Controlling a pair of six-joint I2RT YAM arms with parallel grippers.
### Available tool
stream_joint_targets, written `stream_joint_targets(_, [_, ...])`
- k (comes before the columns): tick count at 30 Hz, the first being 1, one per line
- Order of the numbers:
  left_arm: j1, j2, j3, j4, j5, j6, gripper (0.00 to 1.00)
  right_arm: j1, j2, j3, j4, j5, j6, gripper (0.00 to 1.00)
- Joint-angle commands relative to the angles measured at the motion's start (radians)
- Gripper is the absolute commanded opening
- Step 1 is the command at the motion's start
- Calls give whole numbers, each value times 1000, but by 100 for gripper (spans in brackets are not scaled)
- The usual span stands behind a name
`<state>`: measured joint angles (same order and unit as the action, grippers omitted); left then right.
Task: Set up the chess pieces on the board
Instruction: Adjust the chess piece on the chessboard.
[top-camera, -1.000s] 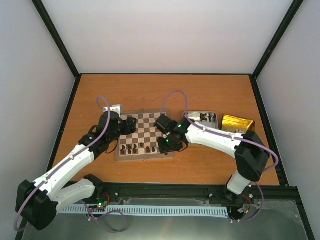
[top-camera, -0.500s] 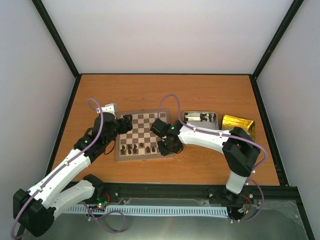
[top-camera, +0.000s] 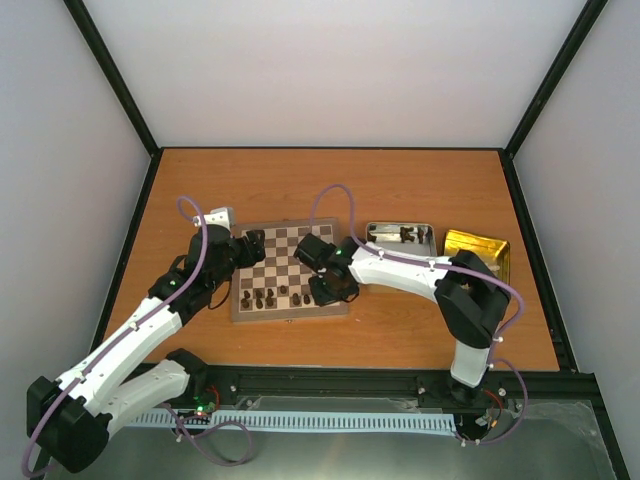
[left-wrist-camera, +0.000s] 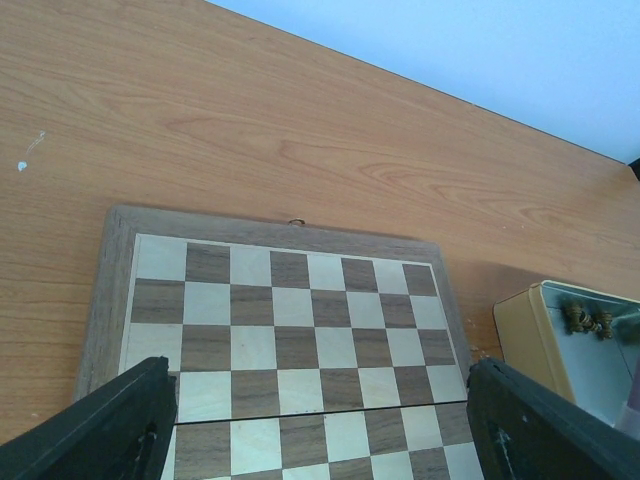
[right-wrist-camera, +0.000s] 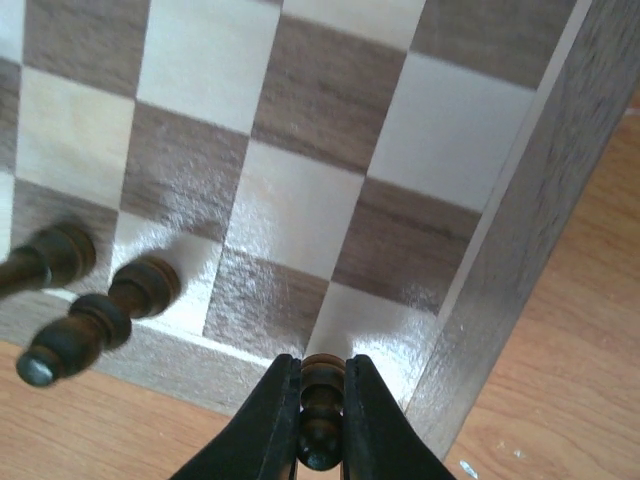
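Observation:
The board (top-camera: 288, 262) lies mid-table, with several dark chess pieces (top-camera: 262, 297) on its two near rows. My right gripper (right-wrist-camera: 321, 364) is shut on a dark brown piece (right-wrist-camera: 322, 405) just over the board's (right-wrist-camera: 300, 210) near right corner square. Two more dark pieces (right-wrist-camera: 140, 287) stand to its left on the near row. In the top view this gripper (top-camera: 326, 291) sits at the board's near right corner. My left gripper (left-wrist-camera: 320, 366) is open over bare squares of the board (left-wrist-camera: 290, 320), with nothing between its fingers; from above, this gripper (top-camera: 251, 246) hangs over the far left corner.
A silver tin (top-camera: 388, 231) with several dark pieces (top-camera: 406, 236) stands right of the board, and a gold tin (top-camera: 477, 248) lies beyond it. In the left wrist view the tin (left-wrist-camera: 525, 330) shows at the right edge. Pale walls and dark rails frame the table.
My right gripper has closed on the dark piece and come down at the board's near right corner. My left arm drew back to the left a little, jaws still wide.

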<state>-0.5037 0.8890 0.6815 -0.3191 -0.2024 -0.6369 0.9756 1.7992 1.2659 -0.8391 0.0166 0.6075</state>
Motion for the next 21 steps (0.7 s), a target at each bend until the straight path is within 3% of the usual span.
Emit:
stream_joint_targets(1, [5,-1,19,-13,-17,3,81,-26,34,56,0,62,8,8])
stream_joint_targets(15, [5,7,14,-15,-9,4,81,-59,106,78,20,82,-13,11])
stream_joint_targets(18, [5,7,16,-17,-11,8,81,-58,104,80,18,82,-8,17])
stream_joint_targets(21, [5,2,16,-17,-14,9,81,-59,73,86,12,85,-2,30])
